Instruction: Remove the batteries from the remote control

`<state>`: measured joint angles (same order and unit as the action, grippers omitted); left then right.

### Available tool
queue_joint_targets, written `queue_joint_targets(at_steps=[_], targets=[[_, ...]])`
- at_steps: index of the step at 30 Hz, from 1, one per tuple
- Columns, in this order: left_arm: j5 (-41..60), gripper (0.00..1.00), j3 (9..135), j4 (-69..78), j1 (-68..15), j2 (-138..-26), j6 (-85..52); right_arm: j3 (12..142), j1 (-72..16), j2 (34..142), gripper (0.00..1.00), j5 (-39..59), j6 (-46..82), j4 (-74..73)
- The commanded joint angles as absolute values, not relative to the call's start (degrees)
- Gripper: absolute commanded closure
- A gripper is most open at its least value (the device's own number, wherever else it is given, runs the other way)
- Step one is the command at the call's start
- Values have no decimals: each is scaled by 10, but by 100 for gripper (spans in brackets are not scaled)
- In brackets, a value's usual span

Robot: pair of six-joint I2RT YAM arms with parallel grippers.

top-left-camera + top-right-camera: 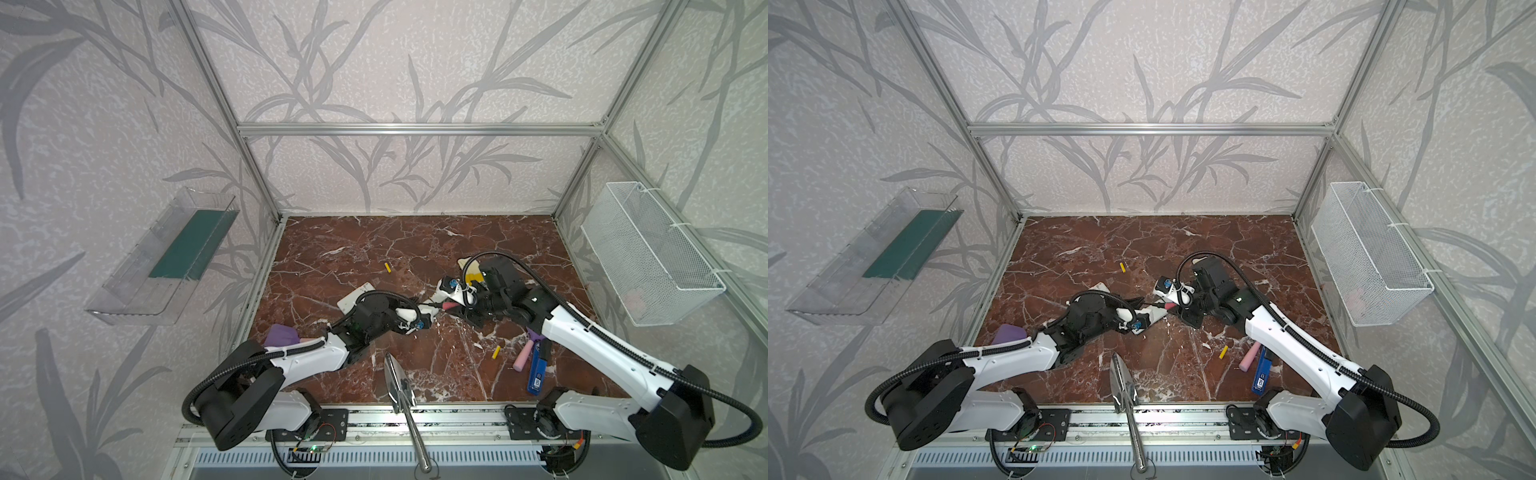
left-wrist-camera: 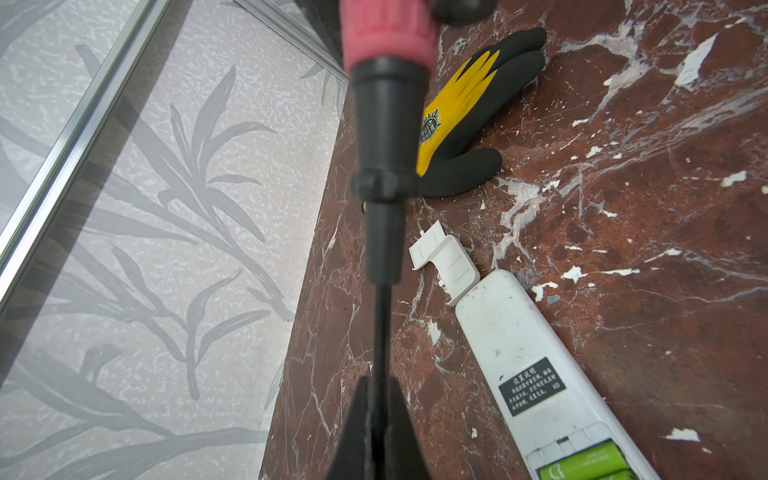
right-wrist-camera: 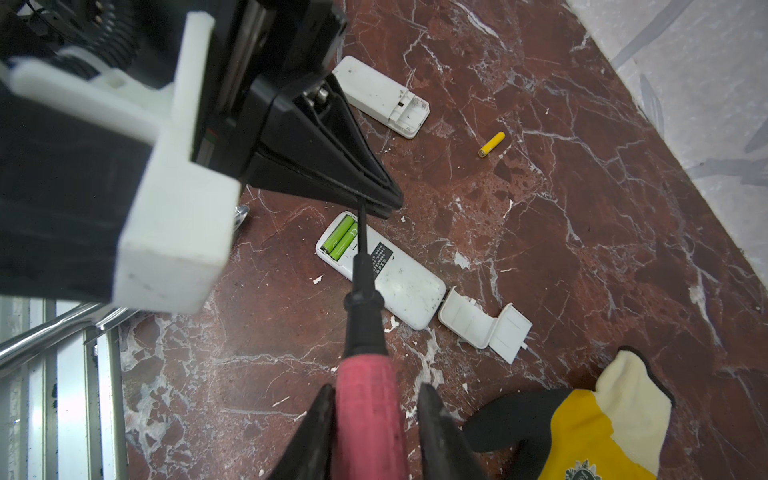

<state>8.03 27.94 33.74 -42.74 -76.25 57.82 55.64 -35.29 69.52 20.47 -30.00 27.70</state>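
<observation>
Both arms meet mid-table, left pincer (image 3: pixel 386 203) clamped.

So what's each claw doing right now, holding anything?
Left gripper: closed on the screwdriver shaft.
Right gripper: closed around the screwdriver's pink handle.

Top views overlook everything; wrist views close, sharing screwdriver (image 2: pixel 384 137).

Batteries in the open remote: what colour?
Bright green, both batteries side by side in the remote; clearest in the right wrist view.
</observation>
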Motion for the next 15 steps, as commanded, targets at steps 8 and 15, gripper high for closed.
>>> queue_joint_targets(at_steps=[8, 15], targets=[[91, 100, 300, 337, -428, -754, 575, 557, -348, 691, 77, 236, -297, 267], [89, 100, 304, 336, -426, -756, 569, 558, -348, 692, 93, 237, -299, 275]])
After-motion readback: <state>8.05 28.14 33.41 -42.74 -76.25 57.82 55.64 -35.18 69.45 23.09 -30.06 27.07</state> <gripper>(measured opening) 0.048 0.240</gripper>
